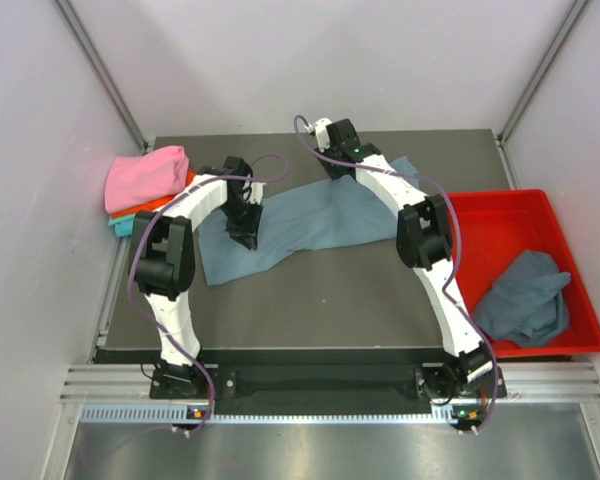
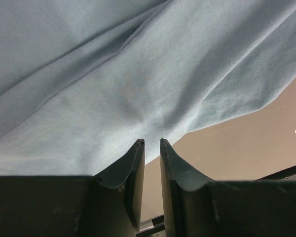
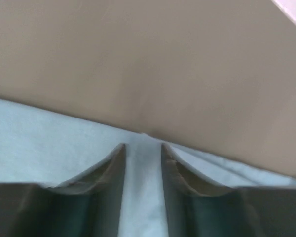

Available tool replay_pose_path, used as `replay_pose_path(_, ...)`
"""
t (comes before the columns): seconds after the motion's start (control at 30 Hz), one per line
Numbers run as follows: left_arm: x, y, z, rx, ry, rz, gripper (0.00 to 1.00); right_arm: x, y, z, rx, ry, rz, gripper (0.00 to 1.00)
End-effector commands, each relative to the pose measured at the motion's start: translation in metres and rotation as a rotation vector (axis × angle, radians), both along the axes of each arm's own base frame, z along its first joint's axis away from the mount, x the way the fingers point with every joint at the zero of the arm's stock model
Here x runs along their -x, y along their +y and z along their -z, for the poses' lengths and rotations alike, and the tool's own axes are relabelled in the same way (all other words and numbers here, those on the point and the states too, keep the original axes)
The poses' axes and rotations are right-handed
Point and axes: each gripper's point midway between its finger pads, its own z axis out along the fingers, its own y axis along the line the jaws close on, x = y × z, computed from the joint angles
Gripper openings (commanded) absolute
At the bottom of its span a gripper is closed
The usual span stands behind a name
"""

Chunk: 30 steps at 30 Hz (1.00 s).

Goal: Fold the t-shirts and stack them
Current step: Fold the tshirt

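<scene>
**Q:** Bases sit at the near edge. How are the arms posed?
**A:** Both elbows are raised. Left pincer (image 1: pixel 245 230) reaches down mid-surface, its tips slightly parted over the edge of the spread slate shirt (image 1: pixel 315 225). Right pincer (image 1: pixel 332 138) is stretched far, slightly parted over the same shirt's far edge.
**Q:** Surface and room?
**A:** Dark surface (image 1: pixel 330 300). Stack of shirts (image 1: pixel 145 180) far left: pink, orange, teal. Red tray (image 1: pixel 540 215) on the right holds a crumpled shirt (image 1: pixel 525 300). Pale walls (image 1: pixel 40 200).

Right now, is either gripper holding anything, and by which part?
Left gripper holds nothing; the spread blue-grey t-shirt lies beneath its fingertips. Right gripper sits at the far edge, jaws slightly apart; hold cannot be told.
</scene>
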Motion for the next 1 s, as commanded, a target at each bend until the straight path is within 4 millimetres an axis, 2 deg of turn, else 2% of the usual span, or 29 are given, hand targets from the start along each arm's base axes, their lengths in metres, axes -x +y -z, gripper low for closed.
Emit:
replay_pose_path(0.0,-0.012,-0.004,-0.008,0.006,-0.041,0.007,0.24,-0.008,0.019,-0.041,-0.044,-0.1,-0.025,0.39)
replay_pose_path(0.07,-0.013,-0.003,-0.008,-0.001,-0.043,0.005,0.24,-0.007,0.013,-0.042,-0.034,-0.104,-0.003,0.56)
replay_pose_path(0.13,-0.014,-0.001,-0.01,-0.01,-0.052,0.005,0.25,-0.01,0.003,-0.065,-0.034,-0.142,0.04,0.62)
replay_pose_path(0.17,-0.015,0.002,-0.012,-0.025,-0.06,-0.001,0.27,-0.01,-0.002,-0.072,-0.036,-0.153,0.056,0.64)
replay_pose_path(0.2,-0.017,0.002,-0.016,-0.024,-0.069,-0.002,0.29,-0.011,-0.012,-0.096,-0.053,-0.183,0.082,0.64)
replay_pose_path(0.23,-0.017,0.002,-0.021,-0.027,-0.079,-0.003,0.33,-0.011,-0.019,-0.108,-0.052,-0.201,0.107,0.65)
replay_pose_path(0.27,-0.017,0.005,-0.025,-0.041,-0.086,-0.005,0.36,-0.008,-0.026,-0.113,-0.05,-0.204,0.119,0.66)
replay_pose_path(0.3,-0.017,0.008,-0.028,-0.052,-0.095,-0.003,0.42,-0.006,-0.038,-0.14,-0.072,-0.235,0.145,0.66)
replay_pose_path(0.33,-0.017,0.01,-0.033,-0.056,-0.111,-0.005,0.44,-0.004,-0.047,-0.148,-0.082,-0.238,0.165,0.67)
replay_pose_path(0.37,-0.016,0.013,-0.033,-0.063,-0.11,-0.006,0.45,0.0,-0.056,-0.147,-0.089,-0.223,0.182,0.69)
replay_pose_path(0.43,-0.012,0.018,-0.031,-0.078,-0.099,-0.002,0.45,0.006,-0.087,-0.162,-0.152,-0.19,0.259,0.7)
replay_pose_path(0.47,-0.01,0.022,-0.029,-0.081,-0.092,-0.007,0.45,0.01,-0.099,-0.153,-0.168,-0.147,0.294,0.72)
replay_pose_path(0.5,-0.007,0.026,-0.027,-0.085,-0.081,-0.007,0.45,0.015,-0.125,-0.154,-0.21,-0.105,0.361,0.73)
replay_pose_path(0.53,-0.007,0.029,-0.028,-0.09,-0.085,-0.01,0.45,0.021,-0.127,-0.15,-0.274,-0.048,0.359,0.73)
replay_pose_path(0.57,-0.006,0.033,-0.029,-0.098,-0.085,-0.02,0.45,0.03,-0.136,-0.13,-0.283,0.019,0.376,0.74)
replay_pose_path(0.6,-0.005,0.04,-0.027,-0.117,-0.083,-0.034,0.45,0.037,-0.159,-0.124,-0.302,0.068,0.423,0.73)
replay_pose_path(0.63,-0.005,0.044,-0.031,-0.122,-0.091,-0.05,0.45,0.044,-0.163,-0.116,-0.328,0.12,0.416,0.74)
replay_pose_path(0.67,-0.005,0.052,-0.032,-0.125,-0.085,-0.075,0.45,0.053,-0.173,-0.098,-0.332,0.183,0.447,0.73)
replay_pose_path(0.7,-0.002,0.057,-0.033,-0.13,-0.072,-0.092,0.46,0.06,-0.195,-0.095,-0.364,0.219,0.509,0.72)
replay_pose_path(0.73,-0.002,0.062,-0.037,-0.127,-0.075,-0.112,0.46,0.068,-0.197,-0.088,-0.404,0.267,0.504,0.72)
replay_pose_path(0.77,-0.001,0.07,-0.038,-0.123,-0.069,-0.144,0.47,0.081,-0.204,-0.071,-0.411,0.327,0.528,0.7)
replay_pose_path(0.8,0.001,0.074,-0.041,-0.119,-0.063,-0.162,0.49,0.089,-0.215,-0.07,-0.43,0.349,0.561,0.7)
replay_pose_path(0.83,0.003,0.076,-0.041,-0.104,-0.052,-0.17,0.5,0.096,-0.217,-0.066,-0.441,0.374,0.562,0.7)
replay_pose_path(0.87,0.005,0.081,-0.04,-0.095,-0.041,-0.186,0.5,0.111,-0.218,-0.051,-0.437,0.424,0.574,0.69)
replay_pose_path(0.93,0.011,0.085,-0.037,-0.094,-0.012,-0.19,0.5,0.126,-0.216,-0.048,-0.456,0.456,0.568,0.68)
replay_pose_path(0.97,0.012,0.086,-0.036,-0.092,-0.004,-0.196,0.5,0.139,-0.214,-0.036,-0.453,0.497,0.57,0.68)
